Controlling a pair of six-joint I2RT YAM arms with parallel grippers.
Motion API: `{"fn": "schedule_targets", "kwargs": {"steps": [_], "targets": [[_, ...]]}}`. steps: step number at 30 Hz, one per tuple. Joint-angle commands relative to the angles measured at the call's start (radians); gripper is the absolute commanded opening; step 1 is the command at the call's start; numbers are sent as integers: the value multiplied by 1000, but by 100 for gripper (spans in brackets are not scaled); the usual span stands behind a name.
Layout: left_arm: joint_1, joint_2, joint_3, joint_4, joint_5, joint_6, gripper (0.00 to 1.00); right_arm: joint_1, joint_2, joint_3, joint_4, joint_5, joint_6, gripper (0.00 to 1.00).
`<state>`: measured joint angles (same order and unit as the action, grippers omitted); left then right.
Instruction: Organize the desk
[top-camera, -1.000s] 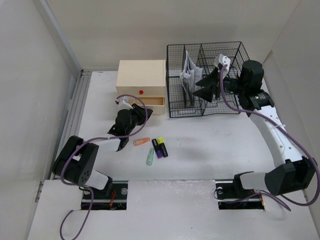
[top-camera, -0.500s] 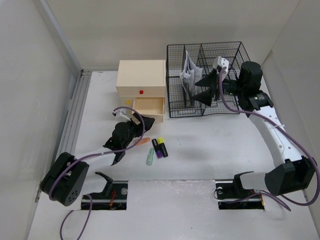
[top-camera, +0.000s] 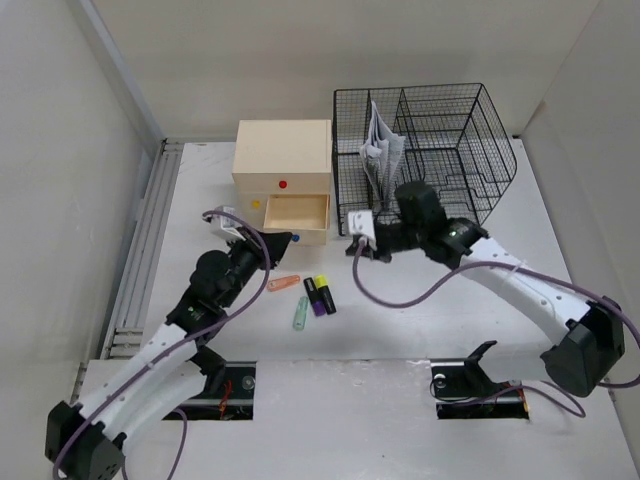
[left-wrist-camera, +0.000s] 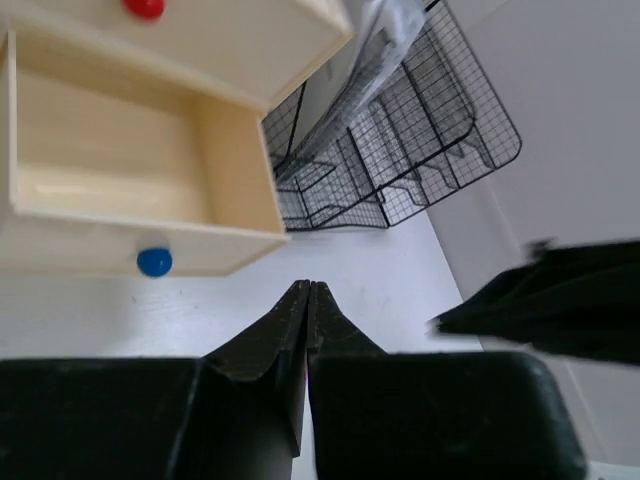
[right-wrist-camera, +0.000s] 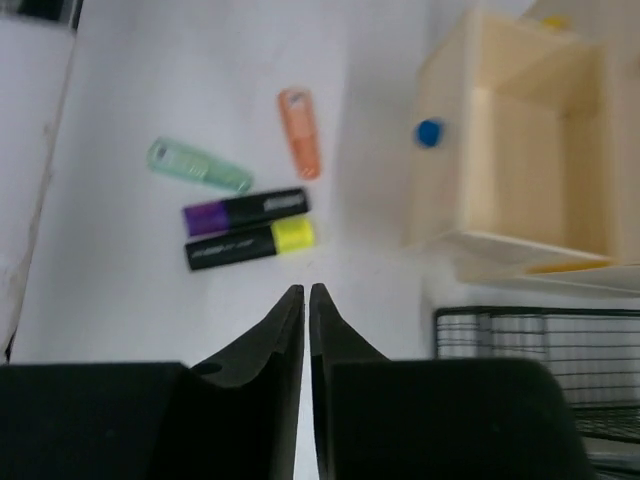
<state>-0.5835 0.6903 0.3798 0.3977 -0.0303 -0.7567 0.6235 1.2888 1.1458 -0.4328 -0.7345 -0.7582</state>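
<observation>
Where it reached into the rack (top-camera: 440, 130), right hand (right-wrist-camera: 306, 290) now low before it, pressed together, left hand (left-wrist-camera: 308, 286) likewise, withdrawn

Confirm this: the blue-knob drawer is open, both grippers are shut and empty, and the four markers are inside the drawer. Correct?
Not quite. The drawer is open and the left gripper and right gripper are shut and empty, but the four markers lie on the desk in front of it, not inside; the right wrist view shows this.
</observation>
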Motion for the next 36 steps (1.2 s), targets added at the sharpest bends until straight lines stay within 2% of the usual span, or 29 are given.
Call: {"fn": "schedule_targets", "kwargs": {"steps": [1, 2, 3, 5, 7, 8, 10, 12, 14, 15, 17, 23, 32, 36], "targets": [[-9, -86, 186, -218, -32, 186, 0, 86, -23, -101, 14, 142, -193, 12], [-9, -86, 256, -247, -33, 210, 0, 109, -23, -115, 23, 167, -210, 16], [-9, -98, 298, -307, -33, 239, 1, 131, -4, -127, 23, 190, -248, 26], [-9, -109, 368, -358, -33, 313, 9, 180, 26, -136, 23, 248, -260, 33], [-9, -121, 436, -413, -77, 368, 33, 200, 88, -103, 23, 277, -236, 39], [-9, -145, 445, -413, -101, 407, 60, 223, 119, -78, 14, 317, -205, 39], [-9, -159, 446, -437, -173, 494, 75, 248, 229, 18, -39, 340, -130, 36], [-9, -172, 423, -447, -265, 540, 83, 309, 299, 64, -84, 372, -101, 35], [-9, -195, 410, -456, -302, 540, 85, 364, 367, 78, -100, 414, -130, 38], [-9, -204, 400, -456, -303, 540, 85, 419, 379, 65, -90, 478, -150, 39], [-9, -213, 386, -456, -292, 550, 85, 453, 379, 37, -31, 530, -228, 39], [-9, -272, 376, -456, -304, 550, 87, 453, 397, 65, -115, 531, -429, 38], [-9, -304, 367, -456, -293, 540, 88, 453, 376, -56, -126, 558, -750, 36], [-9, -304, 367, -456, -293, 531, 90, 432, 376, -57, -146, 534, -875, 36]]}}
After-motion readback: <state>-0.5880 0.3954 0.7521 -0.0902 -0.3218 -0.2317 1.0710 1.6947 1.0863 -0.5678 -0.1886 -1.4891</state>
